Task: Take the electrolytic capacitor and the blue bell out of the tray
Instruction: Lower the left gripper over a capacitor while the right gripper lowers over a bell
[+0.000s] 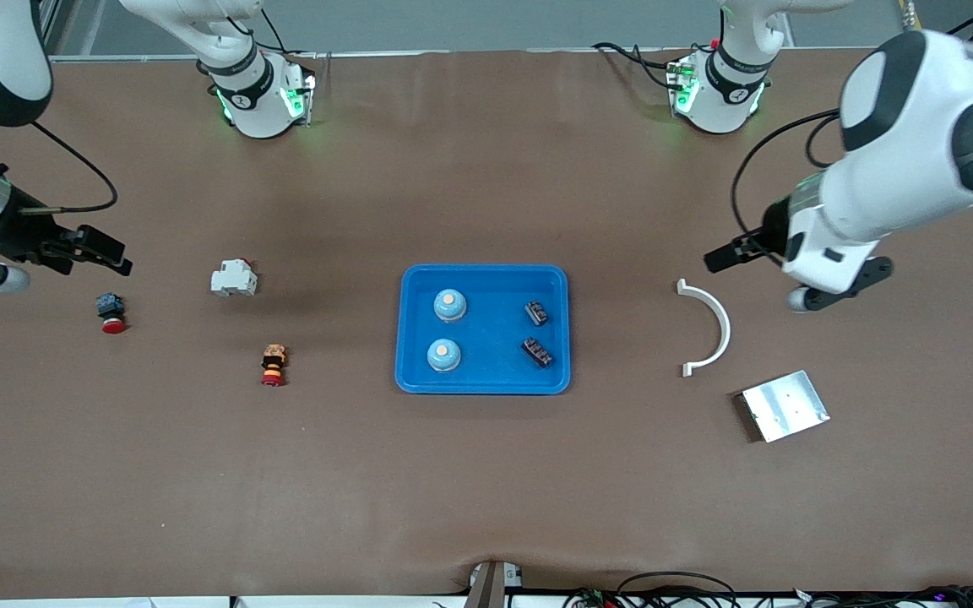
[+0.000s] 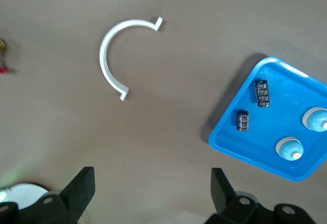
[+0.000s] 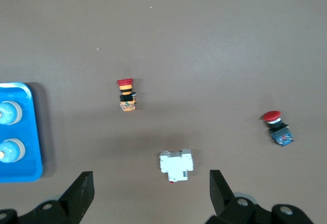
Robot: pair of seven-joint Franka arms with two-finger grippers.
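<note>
A blue tray (image 1: 484, 274) sits in the middle of the table and serves as the landmark here. Inside it lie two bells (image 1: 449, 306) with pale blue domes, both in the half toward the right arm's end, one nearer the front camera than the other. Two small dark capacitors (image 1: 536, 313) lie in the tray's other half, toward the left arm's end, again one nearer the camera than the other. None of the four touches another.

The left gripper (image 1: 721, 258) hangs in the air off the tray toward the left arm's end, above the bare table near a white curved bracket (image 1: 710, 328). Its fingers (image 2: 82, 188) are spread wide with nothing between them. The right gripper (image 1: 98, 252) hangs off the tray toward the right arm's end, above the table close to a red push button (image 1: 111, 312); its fingers (image 3: 82, 191) are also spread wide and empty.

Between that button and the tray lie a white circuit breaker (image 1: 234, 278) and, nearer the camera, an orange and red switch (image 1: 274, 365). The bracket lies on the table well apart from the tray, toward the left arm's end. A flat metal plate (image 1: 785, 406) rests nearer the camera than the bracket and farther from the tray.
</note>
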